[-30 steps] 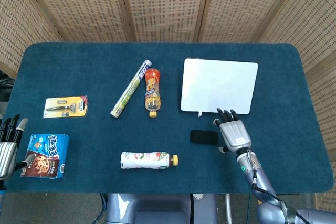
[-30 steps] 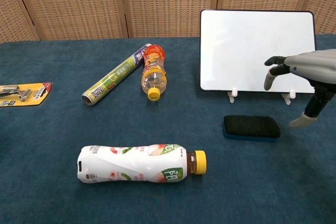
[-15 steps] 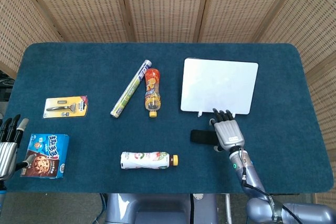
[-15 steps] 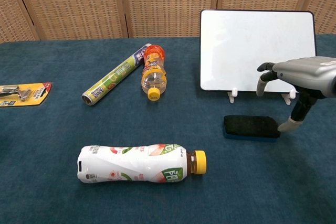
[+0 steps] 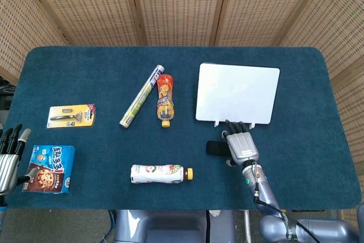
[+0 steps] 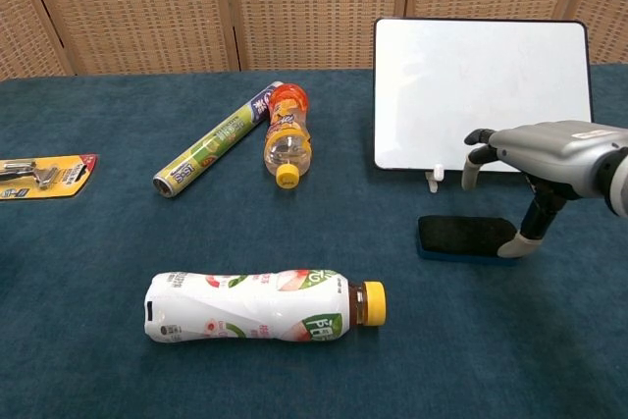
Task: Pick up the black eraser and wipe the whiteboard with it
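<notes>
The black eraser (image 6: 464,235) lies flat on the blue cloth just in front of the whiteboard (image 6: 480,93), which stands upright on small white feet. In the head view only the right end of the eraser (image 5: 214,148) is covered by my right hand (image 5: 240,145). That right hand (image 6: 538,157) hovers over the eraser's right end with fingers spread, its thumb down beside the eraser's right edge; nothing is gripped. My left hand (image 5: 9,156) rests off the table's left edge, fingers apart and empty.
A lying drink bottle with a yellow cap (image 6: 263,305) is at front centre. An orange bottle (image 6: 285,137) and a foil roll (image 6: 217,152) lie mid-table. A razor pack (image 5: 71,115) and cookie box (image 5: 50,168) sit at the left.
My right hand has slid left from beside the eraser to over its right end, with the thumb coming down next to it. The left hand has not moved.
</notes>
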Controlling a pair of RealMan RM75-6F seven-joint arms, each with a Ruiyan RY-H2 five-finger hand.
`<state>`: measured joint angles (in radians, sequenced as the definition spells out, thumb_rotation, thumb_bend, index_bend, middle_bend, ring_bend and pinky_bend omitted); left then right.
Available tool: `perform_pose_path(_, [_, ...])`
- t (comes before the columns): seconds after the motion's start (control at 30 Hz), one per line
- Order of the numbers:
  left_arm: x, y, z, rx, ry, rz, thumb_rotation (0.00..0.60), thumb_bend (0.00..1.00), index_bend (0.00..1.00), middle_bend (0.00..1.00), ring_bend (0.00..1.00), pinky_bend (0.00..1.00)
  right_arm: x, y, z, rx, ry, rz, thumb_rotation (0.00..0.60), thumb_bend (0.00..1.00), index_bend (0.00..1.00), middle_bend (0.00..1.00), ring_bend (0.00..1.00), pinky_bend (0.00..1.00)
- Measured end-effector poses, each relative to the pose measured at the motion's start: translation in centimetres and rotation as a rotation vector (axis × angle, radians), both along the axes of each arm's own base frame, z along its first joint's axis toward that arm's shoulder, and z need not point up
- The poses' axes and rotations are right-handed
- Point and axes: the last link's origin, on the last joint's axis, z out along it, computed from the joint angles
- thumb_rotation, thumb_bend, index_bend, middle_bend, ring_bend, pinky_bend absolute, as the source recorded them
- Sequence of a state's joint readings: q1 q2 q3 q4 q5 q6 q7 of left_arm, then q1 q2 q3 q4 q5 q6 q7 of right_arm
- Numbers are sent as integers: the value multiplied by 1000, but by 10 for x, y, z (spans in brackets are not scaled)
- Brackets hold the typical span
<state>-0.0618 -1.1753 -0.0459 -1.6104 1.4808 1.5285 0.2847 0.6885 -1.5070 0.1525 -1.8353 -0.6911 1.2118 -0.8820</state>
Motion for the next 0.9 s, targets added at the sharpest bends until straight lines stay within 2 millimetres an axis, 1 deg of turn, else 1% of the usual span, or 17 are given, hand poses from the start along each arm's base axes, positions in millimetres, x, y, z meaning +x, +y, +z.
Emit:
perform_pose_path(0.17, [0,0,0,-2,-2,-1,600,37,0,0,0,0,6,-2,-5,-12,-14,13,600,28,295,0,0,0])
perform_pose_path(0.4, [0,-1,0,-3,-4,-3,600,37,0,0,0,0,7,-5,-16,-7,-24,20,600,39,295,0,0,0])
perform_pose_path(0.63, [1,-1,0,-6,-8,-7,600,38,0,0,0,0,2,-9,-28,4,-23,14,600,40,295,0,0,0])
perform_pose_path(0.9, [1,-1,-1,-10,-7,-10,600,38,0,0,0,0,-1,-14,-34,8,-39,-3,600,41,295,0,0,0])
